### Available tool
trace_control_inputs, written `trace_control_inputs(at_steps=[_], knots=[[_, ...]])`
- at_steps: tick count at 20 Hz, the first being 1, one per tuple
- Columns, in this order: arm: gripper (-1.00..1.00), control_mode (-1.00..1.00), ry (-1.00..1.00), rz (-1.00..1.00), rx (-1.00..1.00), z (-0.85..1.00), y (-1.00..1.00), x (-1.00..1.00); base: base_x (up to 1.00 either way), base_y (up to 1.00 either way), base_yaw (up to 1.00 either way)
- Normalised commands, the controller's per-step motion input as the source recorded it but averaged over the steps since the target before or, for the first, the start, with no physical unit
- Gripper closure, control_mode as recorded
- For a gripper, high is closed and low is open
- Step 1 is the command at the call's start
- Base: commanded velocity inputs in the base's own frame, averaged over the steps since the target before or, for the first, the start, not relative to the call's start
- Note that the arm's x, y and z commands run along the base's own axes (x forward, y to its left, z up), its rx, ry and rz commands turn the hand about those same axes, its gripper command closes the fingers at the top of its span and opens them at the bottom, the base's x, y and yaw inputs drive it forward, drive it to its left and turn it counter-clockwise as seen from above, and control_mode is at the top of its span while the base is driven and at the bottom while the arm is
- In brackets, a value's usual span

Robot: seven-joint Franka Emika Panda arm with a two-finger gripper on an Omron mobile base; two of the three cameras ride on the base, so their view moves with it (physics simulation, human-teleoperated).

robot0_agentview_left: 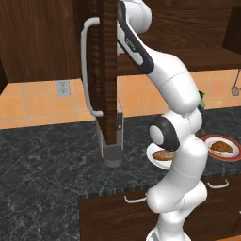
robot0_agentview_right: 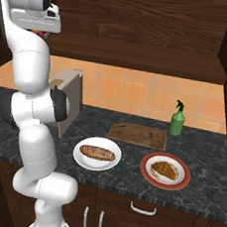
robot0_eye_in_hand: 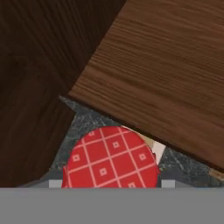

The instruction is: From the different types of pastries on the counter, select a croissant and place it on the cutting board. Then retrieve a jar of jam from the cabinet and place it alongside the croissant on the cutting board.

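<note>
The small red checker-topped jar of jam [robot0_eye_in_hand: 110,158] sits between my gripper's fingers at the cabinet's open door [robot0_agentview_left: 106,70]; whether they clamp it, I cannot tell. Rigid, light, probably slippery glass: hold its sides.

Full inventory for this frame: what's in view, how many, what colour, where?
counter: one, black speckled, over dark drawers
cabinet door: one, dark wood, grey bar handle, swung open
cutting board: one, brown, back of counter, bare
croissant: one, golden-brown, on red-rimmed plate
long pastry: one, darker brown, on white plate
spray bottle: one, green, right of board
boxy appliance: one, beige-grey, left of plates
jar of jam: one, red checked top, at the hand
arm: one, white with dark joints, raised toward cabinet
</note>
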Motion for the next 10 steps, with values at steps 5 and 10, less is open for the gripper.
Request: trace_control_inputs(at_steps=[5,10], knots=[[1.0,-1.0,0.05,-0.01,0.0,-0.76,-0.03,-1.0,0.0,0.0,0.0],[1.0,-1.0,-0.01,-0.03,0.01,-0.57,-0.48,-0.98,0.0,0.0,0.0]])
